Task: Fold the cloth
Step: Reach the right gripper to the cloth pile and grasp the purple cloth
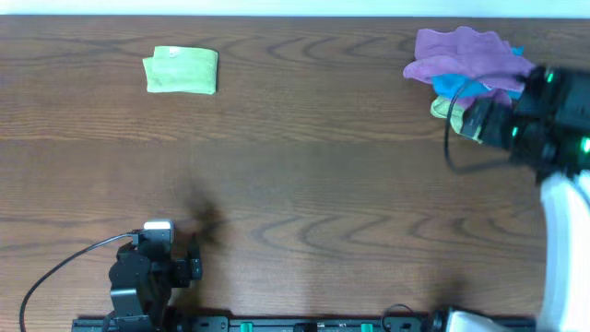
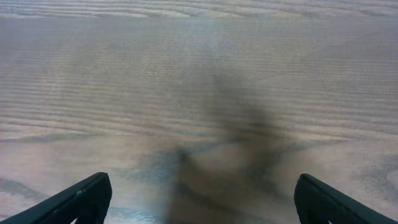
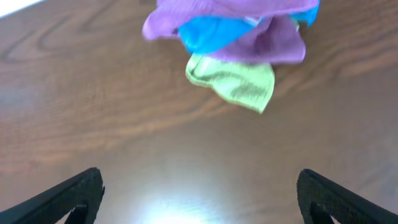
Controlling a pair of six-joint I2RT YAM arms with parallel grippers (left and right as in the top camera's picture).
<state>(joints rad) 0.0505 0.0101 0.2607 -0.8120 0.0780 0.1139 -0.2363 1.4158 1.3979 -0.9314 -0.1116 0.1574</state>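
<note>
Lilac cloth [image 1: 458, 51], brown wood-grain table [image 1: 323, 175]

Overhead view: fixed above, facing straight down from well off, taking in the whole wooden table [image 1: 304, 166], with the cloth heap [image 1: 466, 69] toward the upper right of frame. Right wrist view: low and close, tilted down and forward past the right gripper [image 3: 199, 199], fingertips in the lower corners, the heap just ahead at top centre; heap and the bare wood before it are shared with the overhead. Left wrist view: low and close past the left gripper [image 2: 202, 202], facing bare wood well apart from the heap, a patch the overhead also covers.
</note>
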